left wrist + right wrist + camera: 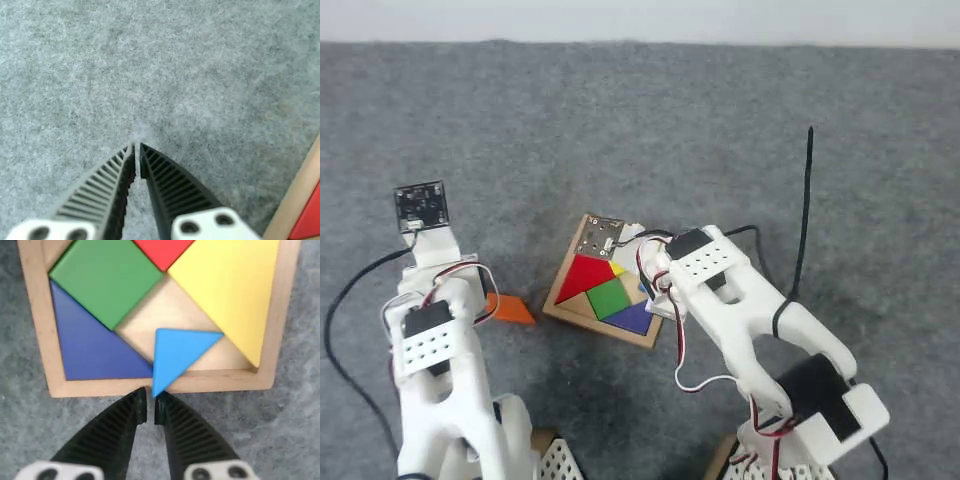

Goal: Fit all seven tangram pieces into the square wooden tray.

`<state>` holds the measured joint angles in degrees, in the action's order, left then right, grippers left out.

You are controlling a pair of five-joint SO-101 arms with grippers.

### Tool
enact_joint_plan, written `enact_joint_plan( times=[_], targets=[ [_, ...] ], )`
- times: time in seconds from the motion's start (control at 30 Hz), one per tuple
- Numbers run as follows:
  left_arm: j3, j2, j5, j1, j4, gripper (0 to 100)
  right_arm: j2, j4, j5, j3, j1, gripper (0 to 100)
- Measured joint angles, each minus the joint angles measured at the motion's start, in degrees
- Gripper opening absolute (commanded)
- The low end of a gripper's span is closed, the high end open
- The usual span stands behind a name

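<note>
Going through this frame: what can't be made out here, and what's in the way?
High view: right side of the tray, covered by the right arm's wrist.
High view: one end of the orange piece, behind the left arm.
Right wrist view: most of the red piece, cut off by the picture's edge.
Right wrist view: whether the jaws pinch a corner of the light blue triangle; it sits right at their tips.

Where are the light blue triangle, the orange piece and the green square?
light blue triangle (177, 352), right wrist view, its middle.
orange piece (510, 309), high view, its middle.
green square (107, 282), right wrist view, its middle.
</note>
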<state>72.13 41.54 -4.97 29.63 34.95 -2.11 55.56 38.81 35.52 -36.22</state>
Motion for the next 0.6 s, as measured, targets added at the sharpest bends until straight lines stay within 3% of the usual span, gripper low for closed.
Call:
enact_joint_plan(
  times=[0.23, 0.6],
  targets=[
    [0.0, 0.0, 0.0, 0.0, 0.0, 2, 0.0, 0.0, -1.7, 0.0, -5.4, 3.7],
    [0.0, 0.0, 0.0, 0.0, 0.0, 2, 0.0, -1.1, -4.1, -0.1, -6.8, 3.6]
  ],
)
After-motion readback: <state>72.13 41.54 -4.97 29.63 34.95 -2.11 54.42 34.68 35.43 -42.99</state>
